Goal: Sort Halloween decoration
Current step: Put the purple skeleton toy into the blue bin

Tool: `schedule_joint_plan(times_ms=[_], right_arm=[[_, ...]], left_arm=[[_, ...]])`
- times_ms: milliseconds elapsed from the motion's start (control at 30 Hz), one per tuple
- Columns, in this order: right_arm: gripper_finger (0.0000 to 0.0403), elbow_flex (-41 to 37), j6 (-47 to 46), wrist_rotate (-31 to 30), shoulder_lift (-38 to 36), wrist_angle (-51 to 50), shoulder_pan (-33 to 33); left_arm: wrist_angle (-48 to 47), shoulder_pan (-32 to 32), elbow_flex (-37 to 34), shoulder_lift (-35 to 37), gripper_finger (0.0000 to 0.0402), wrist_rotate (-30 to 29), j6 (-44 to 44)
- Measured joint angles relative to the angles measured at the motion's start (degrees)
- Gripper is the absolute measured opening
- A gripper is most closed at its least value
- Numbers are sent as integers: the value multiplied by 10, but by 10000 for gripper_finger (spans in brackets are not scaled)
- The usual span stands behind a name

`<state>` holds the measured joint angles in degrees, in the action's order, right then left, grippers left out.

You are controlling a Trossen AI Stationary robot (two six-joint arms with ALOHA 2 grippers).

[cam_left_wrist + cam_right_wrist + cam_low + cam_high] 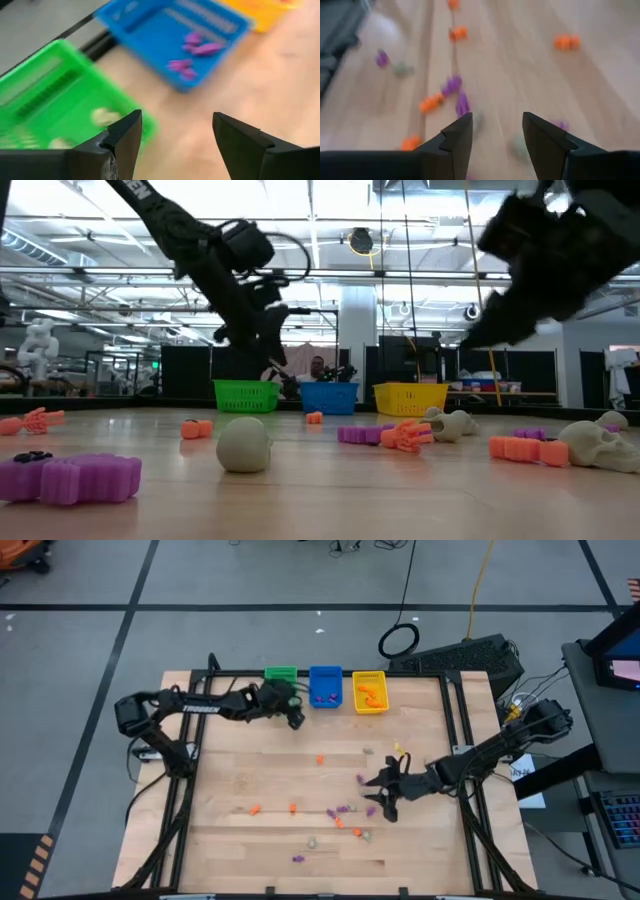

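The left gripper [296, 718] hangs just beside the green bin [281, 673], on the side toward the blue bin [325, 686]; its fingers [125, 137] stand apart with nothing between them. Pale trinkets [102, 117] lie in the green bin, purple ones [192, 47] in the blue bin, orange ones [370, 693] in the yellow bin [369, 693]. The remaining Halloween decoration [340, 815] lies scattered on the wooden table [240, 780], well apart from the green bin. The right gripper [383, 792] hovers over that scatter, fingers [457, 137] parted, empty.
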<state>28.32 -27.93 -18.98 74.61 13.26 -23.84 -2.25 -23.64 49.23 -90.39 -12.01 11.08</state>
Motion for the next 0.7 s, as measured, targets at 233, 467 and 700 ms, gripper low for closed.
schedule_joint_plan(times_ms=[233,467,700], right_arm=[[160,3,-77,27,0,-112,-43],[165,58,-106,19,0,-294,-80],[209,116,-109,-5,0,-479,-106]], left_arm=[[6,115,0,3,242,-16,-13],[18,230,0,3,242,-90,-10],[46,319,0,3,242,-99,-8]])
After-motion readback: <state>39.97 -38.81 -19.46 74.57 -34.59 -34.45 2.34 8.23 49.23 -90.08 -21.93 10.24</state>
